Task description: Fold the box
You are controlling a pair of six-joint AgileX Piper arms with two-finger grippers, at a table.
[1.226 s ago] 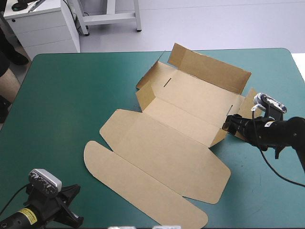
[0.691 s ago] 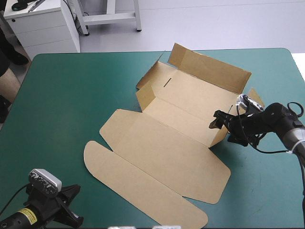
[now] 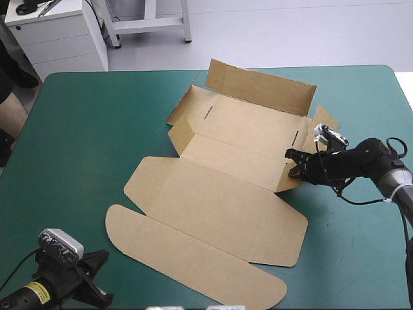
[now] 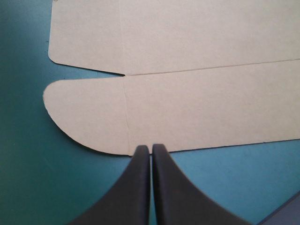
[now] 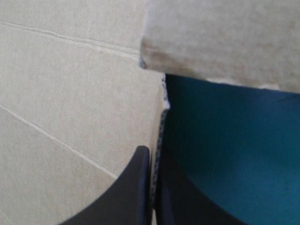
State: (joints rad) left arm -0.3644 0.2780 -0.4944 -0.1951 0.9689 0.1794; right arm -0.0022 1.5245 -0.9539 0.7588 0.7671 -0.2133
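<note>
right tool (image 3: pixel 290 162) grips the box (image 3: pixel 251 132) at the frame's mid-right; far walls (image 3: pixel 258 87) up, lid (image 3: pixel 213 213) flat, most folding remains.

The brown box (image 3: pixel 219 194) is matt corrugated board, its fluted cut edge between the smooth black fingers (image 5: pixel 133 194); the teal-green cover (image 3: pixel 97 129) looks matt.

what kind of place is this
Likely a robotics lab bench: a teal-green table, a brown box half folded, the right claw pinching its wall, the left claw shut near its flap.
</note>
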